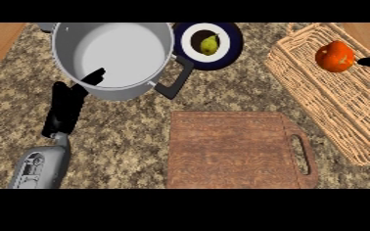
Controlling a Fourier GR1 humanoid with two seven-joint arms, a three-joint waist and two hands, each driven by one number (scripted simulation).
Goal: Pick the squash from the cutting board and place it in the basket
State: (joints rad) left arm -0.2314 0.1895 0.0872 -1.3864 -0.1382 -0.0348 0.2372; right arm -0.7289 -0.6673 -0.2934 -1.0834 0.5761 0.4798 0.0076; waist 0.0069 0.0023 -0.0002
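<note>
1. The cutting board (231, 149) lies near on the tabletop (130, 147).
2. At the near left, the left hand (69, 105) rests with straight fingers beside the pot (115, 58).
3. At the far right, the squash (335, 56) lies in the basket (303, 88); the right hand (363, 61) shows only a tip just beside it, and I cannot tell its fingers.

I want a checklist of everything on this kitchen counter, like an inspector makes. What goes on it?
Surface: speckled brown granite counter, wooden strips at the top corners.
Job's things: round orange squash lies inside the woven wicker basket; brown wooden cutting board with a handle hole has nothing on it.
Clutter: large grey metal pot with a black handle; dark blue plate with a white middle holding a yellow-green pear.
Hands: left hand open, fingers up by the pot; right hand only a black tip at the right edge, beside the squash.
Cables: nothing seen.
Surroundings: nothing seen.
</note>
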